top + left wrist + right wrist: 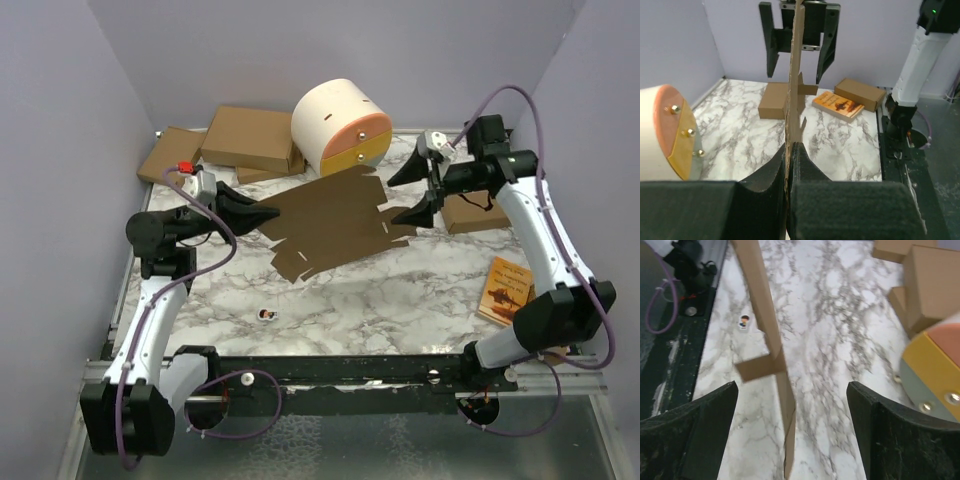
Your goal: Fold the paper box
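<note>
The paper box [335, 222] is an unfolded brown die-cut sheet with flaps, over the middle of the marble table. My left gripper [268, 214] is shut on its left edge. The left wrist view shows the sheet [795, 85] edge-on as a thin upright strip, pinched between the black fingers [805, 165]. My right gripper [418, 192] is open at the sheet's right edge, one finger on each side and neither touching. The right wrist view shows the sheet's edge [760, 315] running between the wide-apart fingers [705, 425]. The left wrist view also takes in the right gripper [799, 55], astride the sheet.
A cream round drawer unit [342, 125] with orange and yellow drawers stands at the back. Brown cartons [250, 138] lie behind the left arm. A small carton [475, 212] and an orange book [505, 290] lie by the right arm. A small sticker [266, 316] is on the marble.
</note>
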Robot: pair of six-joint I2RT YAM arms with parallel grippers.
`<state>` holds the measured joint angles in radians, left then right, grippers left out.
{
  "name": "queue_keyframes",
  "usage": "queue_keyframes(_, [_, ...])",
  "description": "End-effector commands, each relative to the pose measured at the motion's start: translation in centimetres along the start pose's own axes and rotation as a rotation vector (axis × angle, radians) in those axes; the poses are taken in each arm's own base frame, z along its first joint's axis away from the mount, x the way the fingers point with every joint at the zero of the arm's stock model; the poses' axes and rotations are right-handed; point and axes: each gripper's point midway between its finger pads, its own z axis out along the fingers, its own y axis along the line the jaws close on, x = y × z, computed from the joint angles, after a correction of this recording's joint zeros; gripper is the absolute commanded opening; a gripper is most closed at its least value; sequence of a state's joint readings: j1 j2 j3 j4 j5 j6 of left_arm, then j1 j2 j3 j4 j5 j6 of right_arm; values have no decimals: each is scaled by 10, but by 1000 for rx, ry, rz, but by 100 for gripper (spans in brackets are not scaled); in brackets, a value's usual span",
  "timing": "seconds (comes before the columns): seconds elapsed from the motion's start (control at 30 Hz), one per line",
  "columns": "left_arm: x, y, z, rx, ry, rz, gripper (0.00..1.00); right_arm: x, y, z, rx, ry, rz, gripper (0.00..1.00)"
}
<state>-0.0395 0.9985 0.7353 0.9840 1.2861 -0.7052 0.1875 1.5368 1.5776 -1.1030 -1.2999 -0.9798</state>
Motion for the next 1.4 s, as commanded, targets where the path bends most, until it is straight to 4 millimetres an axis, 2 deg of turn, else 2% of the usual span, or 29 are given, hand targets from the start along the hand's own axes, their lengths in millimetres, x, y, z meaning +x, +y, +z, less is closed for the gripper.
queue_keyframes(0.0, [-23,16,-5,-160,26,131,0,-32,-1,-42,205,81,-83,92])
queue_keyframes(0.07, [-35,17,-4,-176,19,134,0,-40,-2,-50,258,80,-74,93])
queue_keyframes(0.17, [-47,22,-3,-214,7,114,0,-56,-4,-66,289,-8,-13,93])
queue_keyframes(0.27, [-54,28,-3,-259,-8,83,0,-62,-2,-93,272,-163,105,93])
queue_keyframes(0.33, [-60,30,-4,-283,-24,58,0,-56,-2,-112,289,-217,167,92])
queue_keyframes(0.4, [-70,31,-4,-298,-53,44,0,-47,-5,-121,317,-233,218,92])
queue_keyframes(0.67, [-106,27,2,-259,-115,23,0,-22,-11,-131,386,-250,299,94])
queue_keyframes(0.83, [-130,18,7,-216,-180,15,0,10,-22,-132,440,-283,417,91])
queue_keyframes(0.93, [-142,6,9,-163,-235,1,0,27,-32,-132,465,-318,509,81])
queue_keyframes(1.1, [-150,-13,10,-77,-268,-2,0,29,-57,-139,487,-374,533,45])
queue_keyframes(1.17, [-149,-19,10,-51,-267,0,0,27,-69,-143,480,-375,541,34])
queue_keyframes(1.27, [-143,-22,9,-27,-266,-12,0,23,-75,-145,449,-386,546,28])
queue_keyframes(1.37, [-137,-22,9,-21,-268,-20,0,17,-56,-139,390,-386,516,28])
